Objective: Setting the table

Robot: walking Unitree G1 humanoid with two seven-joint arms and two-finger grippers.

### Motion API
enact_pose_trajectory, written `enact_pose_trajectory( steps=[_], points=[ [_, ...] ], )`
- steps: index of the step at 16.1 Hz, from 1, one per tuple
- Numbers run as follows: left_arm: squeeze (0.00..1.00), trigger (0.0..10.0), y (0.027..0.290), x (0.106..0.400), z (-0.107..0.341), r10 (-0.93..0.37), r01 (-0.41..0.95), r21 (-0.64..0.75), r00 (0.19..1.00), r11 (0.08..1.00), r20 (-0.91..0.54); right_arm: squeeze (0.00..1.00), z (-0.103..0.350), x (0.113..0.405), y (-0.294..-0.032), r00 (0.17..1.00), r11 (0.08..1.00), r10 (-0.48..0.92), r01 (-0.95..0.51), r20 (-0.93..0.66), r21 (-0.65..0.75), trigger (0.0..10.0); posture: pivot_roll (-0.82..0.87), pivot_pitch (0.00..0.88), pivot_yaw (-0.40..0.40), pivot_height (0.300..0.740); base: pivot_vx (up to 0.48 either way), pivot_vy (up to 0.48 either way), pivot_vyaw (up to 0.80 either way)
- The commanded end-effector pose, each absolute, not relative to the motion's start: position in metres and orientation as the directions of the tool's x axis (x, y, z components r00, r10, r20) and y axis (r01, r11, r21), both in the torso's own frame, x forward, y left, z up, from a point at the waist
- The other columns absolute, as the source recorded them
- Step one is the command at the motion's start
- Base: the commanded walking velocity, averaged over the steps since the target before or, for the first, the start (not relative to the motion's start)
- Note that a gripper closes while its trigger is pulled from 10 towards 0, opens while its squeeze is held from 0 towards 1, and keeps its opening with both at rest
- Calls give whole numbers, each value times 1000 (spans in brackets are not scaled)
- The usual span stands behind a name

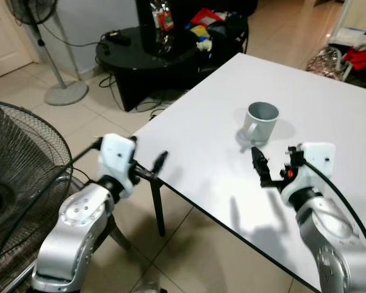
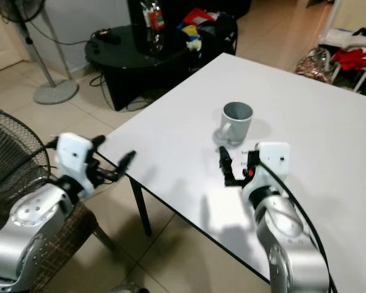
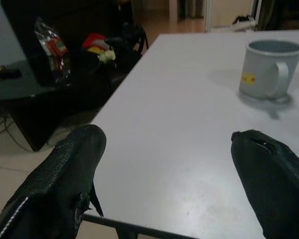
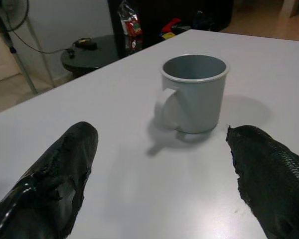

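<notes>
Holding position: my right gripper, fingers spread, sits just short of the pale grey enamel mug.
Mug place: upright on the white rectangular table, centre-right of frame.
Left gripper: spread, at table edge.
Risk: I judge a finger could strike the handle and topple it.

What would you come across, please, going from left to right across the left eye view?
Wire fan guard → left gripper → grey mug → right gripper → red cloth.
</notes>
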State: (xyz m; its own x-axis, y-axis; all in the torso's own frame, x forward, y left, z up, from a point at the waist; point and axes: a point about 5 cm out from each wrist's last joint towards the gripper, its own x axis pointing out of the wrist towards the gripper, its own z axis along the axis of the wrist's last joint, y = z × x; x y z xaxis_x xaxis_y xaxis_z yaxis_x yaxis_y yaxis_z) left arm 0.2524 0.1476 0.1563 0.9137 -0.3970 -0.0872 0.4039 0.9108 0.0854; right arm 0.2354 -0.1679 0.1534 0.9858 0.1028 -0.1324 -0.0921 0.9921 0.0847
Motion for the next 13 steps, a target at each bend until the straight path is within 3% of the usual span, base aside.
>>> enact_pose_trajectory(
  steps=[1,6,7,8,9,13],
  points=[
    [0,10000,149,251,162,-383,387,98,922,917,-56,1000,156,235,-165,986,990,110,-98,-125,96,10000,126,0,50,740,0,0,0],
    [0,10000,153,252,161,-306,308,95,951,947,-42,1000,158,235,-163,989,992,92,-81,-116,101,10000,131,0,49,740,0,-114,0],
    [0,10000,153,252,162,-302,304,94,952,948,-41,678,155,234,-165,989,994,79,-67,-126,92,10000,132,0,47,740,0,-289,0],
    [0,10000,153,252,162,-303,305,98,952,947,-41,180,153,233,-166,989,995,70,-59,-134,86,10000,129,0,49,740,0,-285,0],
    [0,10000,152,253,162,-303,306,102,952,947,-40,0,152,233,-167,989,995,63,-52,-136,81,10000,127,0,52,740,0,-285,0],
    [0,10000,150,252,162,-318,321,118,947,940,-45,0,151,232,-165,986,994,101,-95,-135,45,10000,121,0,62,740,0,-285,0]
  ],
)
